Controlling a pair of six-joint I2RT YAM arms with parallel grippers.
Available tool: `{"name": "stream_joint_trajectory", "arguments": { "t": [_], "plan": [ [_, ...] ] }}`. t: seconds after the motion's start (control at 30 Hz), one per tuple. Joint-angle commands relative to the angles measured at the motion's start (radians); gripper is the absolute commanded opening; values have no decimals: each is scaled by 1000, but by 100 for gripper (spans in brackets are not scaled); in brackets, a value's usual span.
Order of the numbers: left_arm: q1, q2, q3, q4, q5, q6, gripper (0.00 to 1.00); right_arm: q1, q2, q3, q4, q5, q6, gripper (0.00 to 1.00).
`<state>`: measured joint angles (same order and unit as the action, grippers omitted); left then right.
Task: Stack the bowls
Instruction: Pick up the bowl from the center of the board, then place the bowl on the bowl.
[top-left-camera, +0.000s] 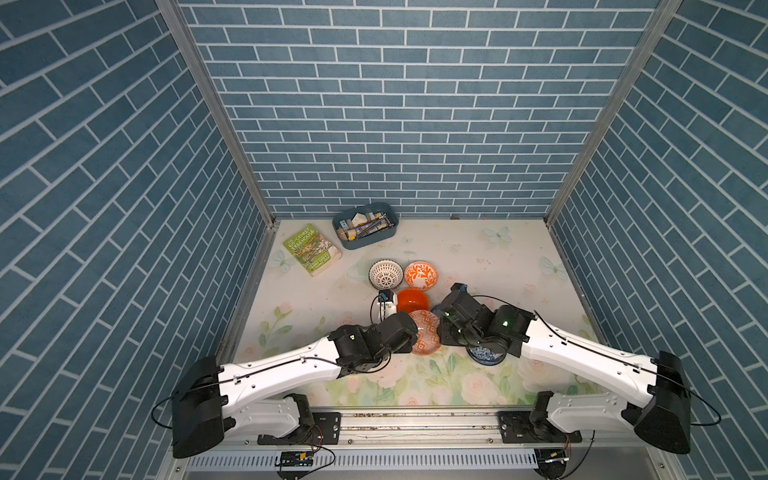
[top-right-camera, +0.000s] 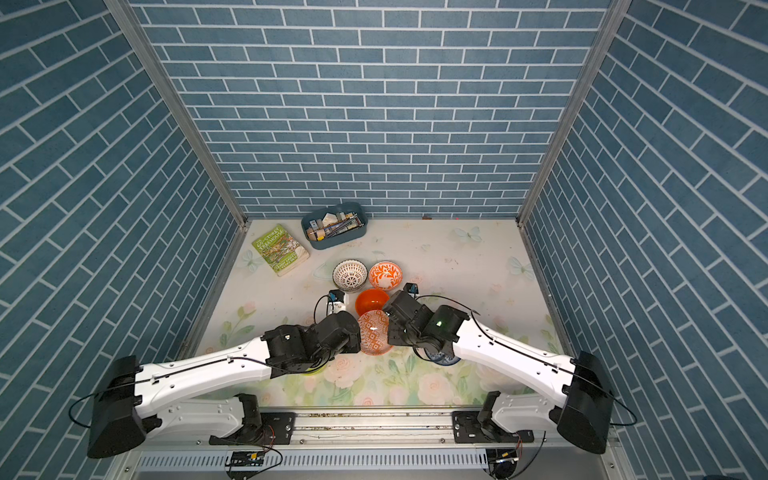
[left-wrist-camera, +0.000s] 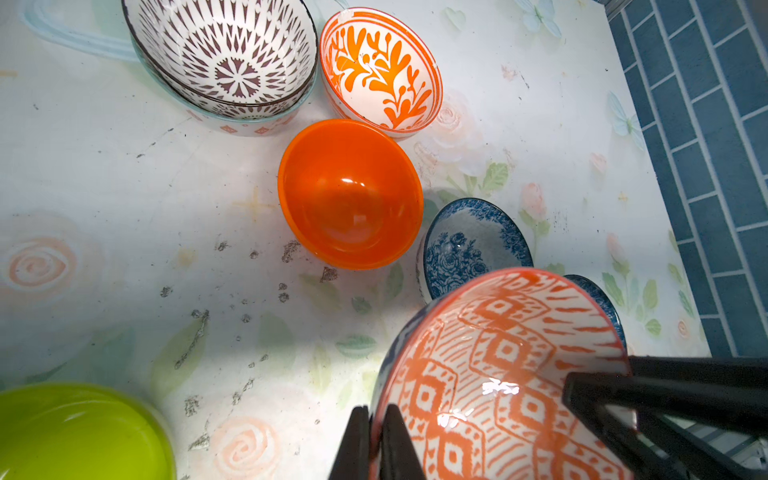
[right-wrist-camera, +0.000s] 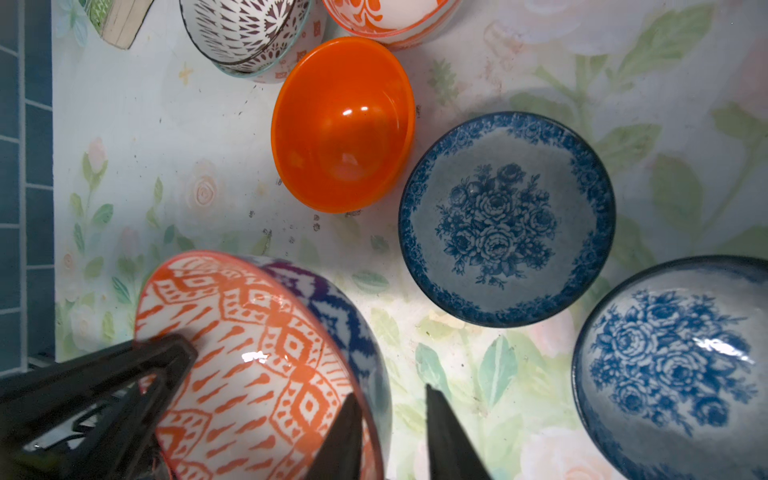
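Bowl stacking, early stage. Landmark: the plain orange bowl (top-left-camera: 412, 300) at mid-table (top-left-camera: 478, 257). On its far side, toward the back wall, the white lattice bowl (top-left-camera: 385, 274) sits nested in the grey-green bowl (left-wrist-camera: 245, 124); this is the only stack made so far. Just beside that pair stands the leaf-patterned orange-white bowl (top-left-camera: 421, 275), single. On the landmark's near side the diamond-patterned orange-white bowl (top-left-camera: 424, 338) is held between the two arms and appears raised off the table. The left gripper (left-wrist-camera: 376, 409) is clamped on its rim. The right gripper (right-wrist-camera: 391, 390) stands astride the opposite rim, jaws apart, with a gap showing between the outer finger and the bowl wall. The two blue floral bowls (right-wrist-camera: 507, 220) (right-wrist-camera: 673, 365) lie toward the right arm from the landmark. The lime green bowl (left-wrist-camera: 79, 432) lies toward the left arm. All three are unstacked. Six bowls therefore seem left to join a stack. Every bowl faces mouth-up. Being round, none has a long axis in plan, and each symmetry axis runs near vertical. The held bowl looks slightly tipped, in a direction that cannot be fixed.
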<state>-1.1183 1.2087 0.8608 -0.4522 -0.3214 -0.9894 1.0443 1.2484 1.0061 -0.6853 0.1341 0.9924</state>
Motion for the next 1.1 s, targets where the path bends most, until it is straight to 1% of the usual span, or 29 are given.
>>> {"name": "stream_joint_trajectory", "arguments": {
  "t": [0.0, 0.1, 0.23, 0.3, 0.33, 0.4, 0.43, 0.47, 0.5, 0.53, 0.57, 0.7, 0.83, 0.9, 0.97, 1.07],
  "plan": [
    [-7, -6, 47, 11, -34, -6, 0, -4, 20, 36, -31, 32, -3, 13],
    [-7, -8, 60, 11, -39, -3, 0, -6, 36, 55, -38, 35, -6, 9],
    [-7, -19, 64, 18, -45, 2, 0, -14, 46, 68, -48, 43, -12, 0],
    [-7, -23, 66, 20, -52, 6, 0, -25, 46, 68, -46, 45, -15, 0],
    [-7, -26, 66, 21, -54, 8, 3, -31, 44, 68, -41, 43, -19, 0],
    [-6, -29, 69, 25, -60, 18, 13, -47, 39, 68, -26, 40, -30, 0],
    [-6, -31, 71, 32, -62, 27, 21, -57, 35, 67, -15, 36, -36, 0],
    [-6, -33, 74, 37, -63, 35, 36, -72, 29, 67, -2, 30, -42, 0],
    [-5, -33, 79, 39, -68, 41, 58, -83, 23, 66, 13, 22, -48, 0],
    [-4, -34, 85, 36, -75, 42, 89, -102, 17, 66, 26, 11, -57, 0],
    [-1, -34, 93, 34, -78, 46, 98, -119, 14, 66, 45, 1, -67, 0],
    [11, -59, 120, 26, -101, 59, 100, -210, 22, 97, 63, -33, -124, 0],
    [27, -129, 71, 47, -143, 72, 100, -306, 74, 166, 65, -65, -191, 0],
    [38, -177, 21, 57, -171, 74, 100, -346, 113, 210, 62, -77, -220, 0],
    [43, -248, -34, 78, -230, 79, 100, -382, 158, 255, 73, -96, -249, 0],
    [44, -376, -166, 186, -291, 125, 100, -426, 230, 307, 102, -132, -275, 0]
  ]
}}
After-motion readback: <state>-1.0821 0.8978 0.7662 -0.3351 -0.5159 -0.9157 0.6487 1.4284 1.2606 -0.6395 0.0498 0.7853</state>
